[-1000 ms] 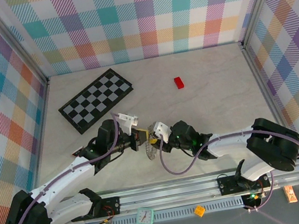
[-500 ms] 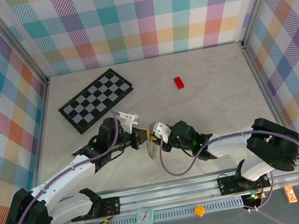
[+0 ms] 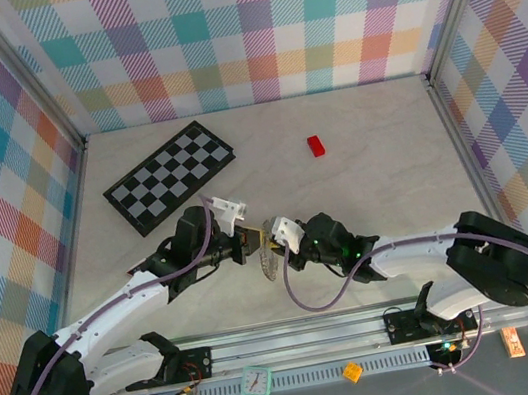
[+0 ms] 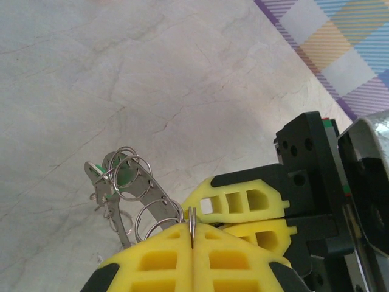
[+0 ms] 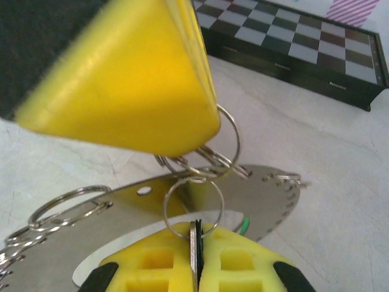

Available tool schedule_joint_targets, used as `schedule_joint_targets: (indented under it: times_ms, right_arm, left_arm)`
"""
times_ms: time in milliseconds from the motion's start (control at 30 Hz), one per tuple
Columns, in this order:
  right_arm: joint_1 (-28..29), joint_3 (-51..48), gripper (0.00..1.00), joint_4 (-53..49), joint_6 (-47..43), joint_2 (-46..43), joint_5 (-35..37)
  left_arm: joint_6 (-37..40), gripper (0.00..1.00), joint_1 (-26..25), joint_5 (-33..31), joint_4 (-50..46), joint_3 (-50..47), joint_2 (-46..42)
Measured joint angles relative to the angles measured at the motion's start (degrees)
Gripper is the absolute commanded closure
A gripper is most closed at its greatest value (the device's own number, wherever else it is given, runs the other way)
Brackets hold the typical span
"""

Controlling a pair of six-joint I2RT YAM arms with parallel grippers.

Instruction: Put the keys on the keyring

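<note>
Steadying the wide silvery-grey jagged metal keyring (image 3: 266,258) over the middle of the table, my left gripper (image 4: 191,226) clamps its wire loop (image 4: 155,219). My right gripper (image 5: 196,244) pinches a thin metal blade (image 5: 194,231), presumably for threading.

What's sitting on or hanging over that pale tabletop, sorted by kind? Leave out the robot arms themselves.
checkered board: 1
red block: 1
keyring: 1, with small wire loops hanging from it
Total: 3
</note>
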Motion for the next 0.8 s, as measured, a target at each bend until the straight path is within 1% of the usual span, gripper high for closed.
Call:
schedule_joint_targets:
  times_ms: [233, 400, 567, 800]
  right_arm:
    - [0.11, 4.90, 1.00, -13.49, -2.29, -2.40, 0.09]
    - [0.04, 9.05, 1.00, -23.26, -4.37, -4.02, 0.55]
    - [-0.94, 13.14, 1.00, -32.13, -6.40, -4.83, 0.66]
    - [-1.42, 17.33, 1.00, -39.04, -8.24, -5.77, -0.37]
  left_arm:
    - [8.35, 1.00, -0.72, -0.70, -3.85, 2.14, 0.70]
    - [13.46, 1.00, -0.72, -0.37, -4.39, 2.56, 0.98]
    - [18.47, 1.00, -0.72, 1.68, -4.39, 2.51, 0.28]
    - [23.69, 1.00, -0.72, 5.42, -4.44, 2.47, -2.12]
